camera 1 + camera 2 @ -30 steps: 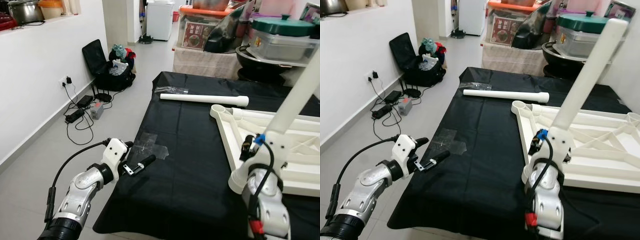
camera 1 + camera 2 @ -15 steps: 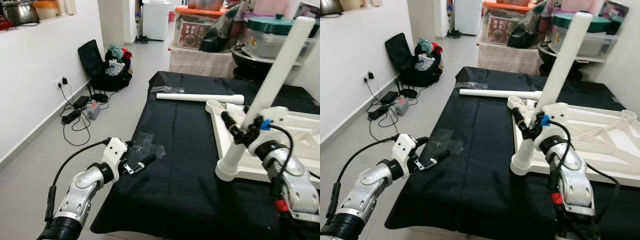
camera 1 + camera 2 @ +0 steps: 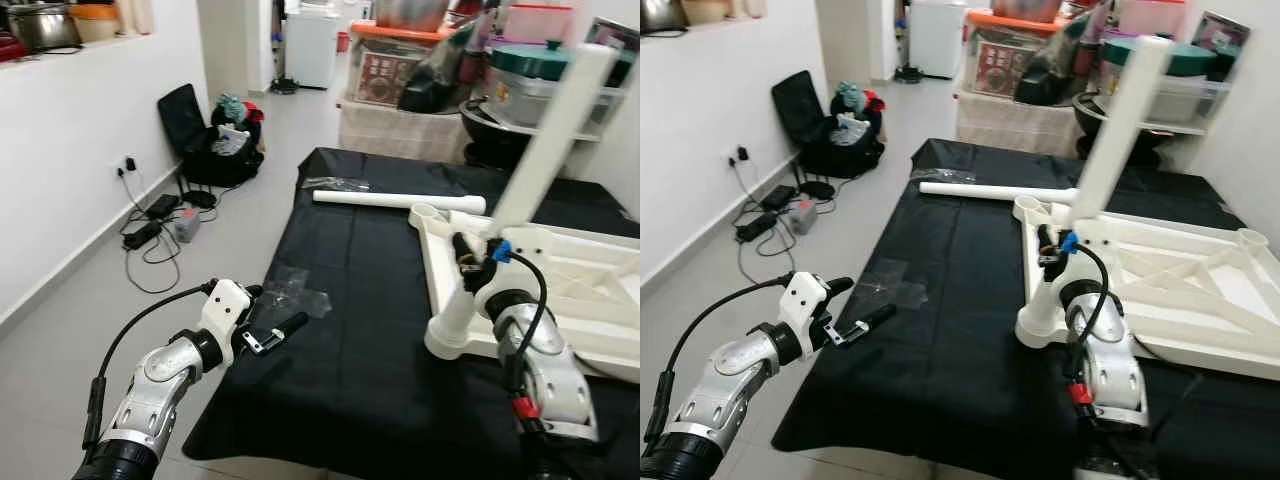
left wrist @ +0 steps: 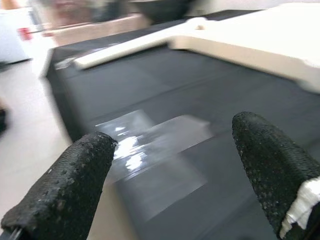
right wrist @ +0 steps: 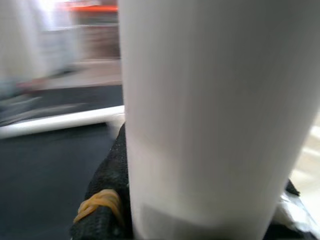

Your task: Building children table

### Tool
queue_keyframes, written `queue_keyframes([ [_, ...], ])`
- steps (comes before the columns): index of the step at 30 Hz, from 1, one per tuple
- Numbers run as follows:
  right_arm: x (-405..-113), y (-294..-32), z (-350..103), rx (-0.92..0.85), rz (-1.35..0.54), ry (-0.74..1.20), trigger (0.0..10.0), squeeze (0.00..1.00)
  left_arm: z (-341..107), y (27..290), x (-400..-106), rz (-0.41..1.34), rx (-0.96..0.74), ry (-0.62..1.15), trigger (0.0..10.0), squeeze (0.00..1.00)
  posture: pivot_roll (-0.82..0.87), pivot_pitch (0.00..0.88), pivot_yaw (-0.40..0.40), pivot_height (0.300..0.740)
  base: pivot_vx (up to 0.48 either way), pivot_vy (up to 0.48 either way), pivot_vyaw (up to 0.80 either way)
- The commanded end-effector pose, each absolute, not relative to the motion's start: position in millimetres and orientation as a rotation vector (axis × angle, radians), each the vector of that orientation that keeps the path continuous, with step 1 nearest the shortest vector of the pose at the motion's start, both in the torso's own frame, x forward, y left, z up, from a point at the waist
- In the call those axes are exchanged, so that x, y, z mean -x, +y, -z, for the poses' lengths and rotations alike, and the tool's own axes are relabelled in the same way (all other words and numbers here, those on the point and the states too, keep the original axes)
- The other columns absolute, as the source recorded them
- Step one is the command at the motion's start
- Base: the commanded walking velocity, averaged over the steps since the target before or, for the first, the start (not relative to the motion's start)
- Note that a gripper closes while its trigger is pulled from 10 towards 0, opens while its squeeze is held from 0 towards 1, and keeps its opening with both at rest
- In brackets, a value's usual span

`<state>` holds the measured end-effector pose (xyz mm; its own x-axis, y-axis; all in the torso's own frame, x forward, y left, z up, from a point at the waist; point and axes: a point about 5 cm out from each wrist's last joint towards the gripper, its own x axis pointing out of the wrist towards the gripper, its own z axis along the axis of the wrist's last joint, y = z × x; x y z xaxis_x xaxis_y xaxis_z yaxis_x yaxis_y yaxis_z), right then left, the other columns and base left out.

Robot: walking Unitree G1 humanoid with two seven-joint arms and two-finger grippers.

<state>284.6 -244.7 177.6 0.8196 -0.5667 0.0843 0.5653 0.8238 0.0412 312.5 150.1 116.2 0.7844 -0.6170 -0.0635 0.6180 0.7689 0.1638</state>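
Right tool point(image 3: 1048, 262) pinches a white table leg point(image 3: 1095, 170), tilted, foot flared; left tool point(image 3: 272, 315) spread.

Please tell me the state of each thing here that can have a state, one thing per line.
Left tool: open, holding nothing, at the black cloth's edge.
Right tool: shut on the tilted white plastic table leg.
White plastic tabletop: lying upside down.
Second white plastic leg: lying flat, unattached.
Clear tape strips: stuck flat.
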Motion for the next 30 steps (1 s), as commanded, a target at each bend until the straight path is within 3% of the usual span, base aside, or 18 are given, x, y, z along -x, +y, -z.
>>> queue_keyframes([
  [1,-247,-292,-168,0.055,0.995,-0.051,0.0,0.0,-117,151,-314,0.667,-0.172,0.017,10.0,0.0,0.02,0.0,-0.085,0.74,0.0,0.0,0.0],
  [4,-236,-281,-160,0.04,1.006,-0.008,0.0,0.0,-116,150,-312,0.672,-0.174,0.017,10.0,0.0,0.02,0.0,-0.082,0.74,0.0,0.0,0.0],
  [6,-237,-249,-154,0.055,0.888,0.021,0.0,0.0,-113,150,-308,0.675,-0.178,0.024,10.0,0.0,0.02,0.0,-0.08,0.74,0.0,0.0,0.0],
  [8,-237,-249,-154,0.055,0.888,0.021,0.0,0.0,-113,150,-308,0.675,-0.178,0.024,10.0,0.0,0.02,0.0,-0.08,0.74,0.0,0.0,0.0],
  [9,-242,-236,-153,0.052,0.818,0.031,3.9,0.0,-112,151,-307,0.675,-0.179,0.026,10.0,0.0,0.02,0.0,-0.081,0.74,0.0,0.0,0.0],
  [10,-242,-236,-153,0.052,0.818,0.031,3.9,0.0,-112,151,-307,0.675,-0.179,0.026,10.0,0.0,0.02,0.0,-0.081,0.74,0.0,0.0,0.0],
  [11,-254,-225,-152,0.044,0.698,0.032,10.0,0.0,-113,151,-308,0.673,-0.18,0.027,10.0,0.0,0.02,0.0,-0.085,0.74,0.0,0.0,0.0],
  [13,-263,-219,-154,0.016,0.61,0.021,10.0,0.0,-113,151,-310,0.672,-0.181,0.026,10.0,0.0,0.02,0.0,-0.093,0.74,0.0,0.0,0.0],
  [14,-268,-218,-158,-0.012,0.577,-0.003,10.0,0.62,-115,150,-311,0.672,-0.181,0.023,10.0,0.0,0.02,0.0,-0.094,0.74,0.0,0.0,0.0],
  [15,-268,-218,-158,-0.012,0.577,-0.003,10.0,0.62,-115,150,-311,0.672,-0.181,0.023,10.0,0.0,0.02,0.0,-0.094,0.74,0.0,0.0,0.0],
  [16,-272,-218,-163,-0.021,0.547,-0.021,10.0,1.0,-116,149,-312,0.674,-0.179,0.019,10.0,0.0,0.02,0.0,-0.099,0.74,0.0,0.0,0.0],
  [17,-272,-218,-163,-0.021,0.547,-0.021,10.0,1.0,-116,149,-312,0.674,-0.179,0.019,10.0,0.0,0.02,0.0,-0.099,0.74,0.0,0.0,0.0],
  [18,-279,-219,-172,-0.045,0.478,-0.064,10.0,0.0,-117,148,-312,0.677,-0.176,0.015,10.0,0.0,0.03,0.0,-0.101,0.74,0.0,0.0,0.0],
  [23,-291,-218,-189,-0.085,0.312,-0.137,10.0,0.0,-116,149,-311,0.679,-0.176,0.016,10.0,0.0,0.02,0.0,-0.09,0.74,0.0,0.0,0.0],
  [25,-303,-216,-204,-0.084,0.039,-0.195,10.0,0.0,-115,150,-312,0.681,-0.18,0.022,10.0,0.0,0.02,0.0,-0.085,0.74,0.0,0.0,0.0],
  [28,-305,-216,-207,-0.071,-0.038,-0.206,10.0,0.0,-115,150,-312,0.683,-0.18,0.022,10.0,0.0,0.03,0.0,-0.086,0.74,0.0,0.0,0.0],
  [29,-308,-221,-201,-0.048,-0.092,-0.194,1.0,0.0,-116,150,-314,0.682,-0.18,0.018,10.0,0.0,0.02,0.0,-0.085,0.74,0.0,0.0,0.0],
  [30,-308,-221,-201,-0.048,-0.092,-0.194,1.0,0.0,-116,150,-314,0.682,-0.18,0.018,10.0,0.0,0.02,0.0,-0.085,0.74,0.0,0.0,0.0],
])
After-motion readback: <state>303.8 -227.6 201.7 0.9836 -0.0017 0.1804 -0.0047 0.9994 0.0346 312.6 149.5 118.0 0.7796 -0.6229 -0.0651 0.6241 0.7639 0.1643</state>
